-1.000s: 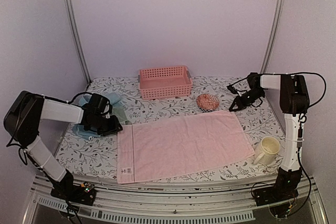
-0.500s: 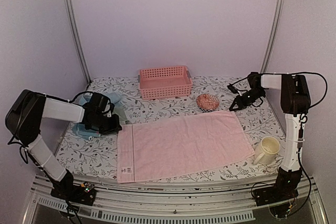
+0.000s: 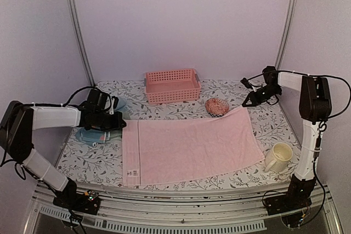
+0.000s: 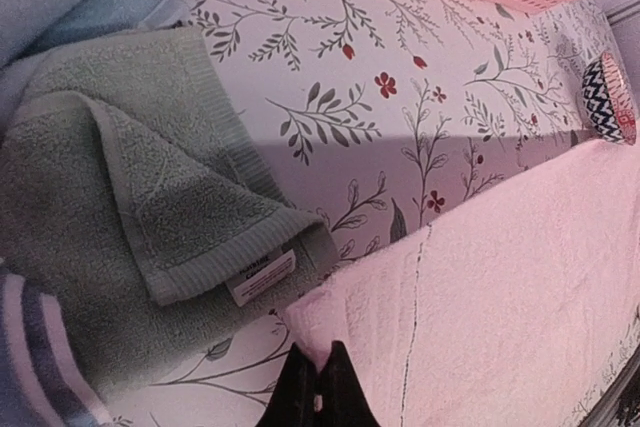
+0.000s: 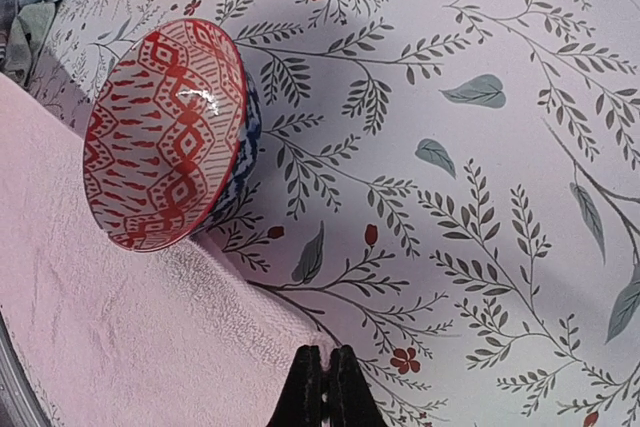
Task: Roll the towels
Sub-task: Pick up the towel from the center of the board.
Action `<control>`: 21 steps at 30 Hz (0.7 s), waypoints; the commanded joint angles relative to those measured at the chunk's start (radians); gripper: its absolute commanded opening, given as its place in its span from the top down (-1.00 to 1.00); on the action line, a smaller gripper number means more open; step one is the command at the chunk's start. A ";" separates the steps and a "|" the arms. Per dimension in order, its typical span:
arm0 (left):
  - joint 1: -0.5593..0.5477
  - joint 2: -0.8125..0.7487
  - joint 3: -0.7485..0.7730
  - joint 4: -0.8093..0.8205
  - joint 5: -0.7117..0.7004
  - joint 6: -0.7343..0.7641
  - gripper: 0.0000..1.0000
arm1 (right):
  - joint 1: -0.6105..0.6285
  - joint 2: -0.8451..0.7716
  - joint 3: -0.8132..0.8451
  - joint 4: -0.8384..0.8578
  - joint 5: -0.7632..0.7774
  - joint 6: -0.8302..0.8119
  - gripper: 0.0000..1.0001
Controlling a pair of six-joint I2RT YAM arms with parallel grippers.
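There was one pink towel (image 3: 192, 149); one sage green towel (image 4: 130, 207); one light blue towel (image 4: 110, 12); one basket (image 3: 172, 86); one bowl (image 3: 217, 106); one mug (image 3: 278, 157).

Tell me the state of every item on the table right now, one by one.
pink towel: spread out, far edge lifted, not yet rolled
green towel: folded, at left
left gripper: shut on pink towel's far corner
right gripper: shut on its other far corner
basket: upright
bowl: upright
mug: upright

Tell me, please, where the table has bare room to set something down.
Bare tabletop lies between the pink basket and the pink towel, and right of that towel, behind the mug. The left side is crowded with stacked towels and the left gripper.
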 commanded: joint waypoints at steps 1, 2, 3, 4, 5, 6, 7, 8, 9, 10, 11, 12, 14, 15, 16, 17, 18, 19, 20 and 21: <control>0.016 -0.043 -0.006 0.036 0.022 0.087 1.00 | -0.016 -0.065 -0.012 0.033 0.002 0.003 0.95; 0.016 -0.047 -0.011 0.043 0.021 0.097 1.00 | -0.019 -0.068 -0.011 0.036 0.004 0.002 0.95; 0.016 -0.053 -0.016 0.053 0.024 0.107 1.00 | -0.023 -0.070 -0.011 0.041 0.008 0.002 0.95; 0.017 -0.059 -0.024 0.065 0.030 0.116 1.00 | -0.025 -0.070 -0.012 0.046 0.010 0.002 0.95; 0.016 -0.069 -0.031 0.077 0.036 0.124 1.00 | -0.031 -0.070 -0.011 0.053 0.012 0.002 0.95; 0.016 -0.081 -0.036 0.091 0.041 0.132 1.00 | -0.035 -0.069 -0.009 0.059 0.015 0.003 0.95; 0.018 -0.092 -0.041 0.101 0.041 0.141 1.00 | -0.037 -0.068 -0.006 0.061 0.018 0.004 0.95; 0.018 -0.104 -0.044 0.108 0.045 0.151 1.00 | -0.039 -0.066 -0.004 0.061 0.018 0.005 0.95; 0.018 -0.113 -0.043 0.108 0.047 0.162 1.00 | -0.040 -0.066 -0.003 0.057 0.017 0.002 0.95; 0.018 -0.126 -0.040 0.102 0.045 0.169 1.00 | -0.038 -0.070 -0.006 0.053 0.018 -0.002 0.95; 0.017 -0.136 -0.040 0.097 0.041 0.172 1.00 | -0.039 -0.074 -0.012 0.051 0.016 -0.005 0.95; 0.019 -0.148 -0.041 0.091 0.042 0.174 1.00 | -0.039 -0.082 -0.021 0.049 0.011 -0.010 0.95; 0.019 -0.166 -0.047 0.078 0.048 0.170 1.00 | -0.040 -0.106 -0.045 0.040 0.001 -0.018 0.95; 0.020 -0.175 -0.051 0.071 0.052 0.164 1.00 | -0.039 -0.121 -0.063 0.039 0.001 -0.023 0.95; 0.020 -0.185 -0.057 0.069 0.059 0.158 1.00 | -0.040 -0.139 -0.081 0.044 0.005 -0.025 0.95; 0.019 -0.197 -0.067 0.073 0.066 0.152 1.00 | -0.040 -0.162 -0.104 0.056 0.012 -0.027 0.95; 0.020 -0.206 -0.081 0.084 0.073 0.148 1.00 | -0.040 -0.177 -0.121 0.071 0.012 -0.027 0.95; 0.019 -0.213 -0.093 0.094 0.081 0.142 1.00 | -0.040 -0.189 -0.134 0.079 0.009 -0.026 0.95; 0.019 -0.218 -0.103 0.103 0.085 0.137 1.00 | -0.038 -0.197 -0.139 0.087 0.007 -0.024 0.95; 0.020 -0.223 -0.115 0.119 0.092 0.135 1.00 | -0.040 -0.202 -0.142 0.093 0.002 -0.020 0.95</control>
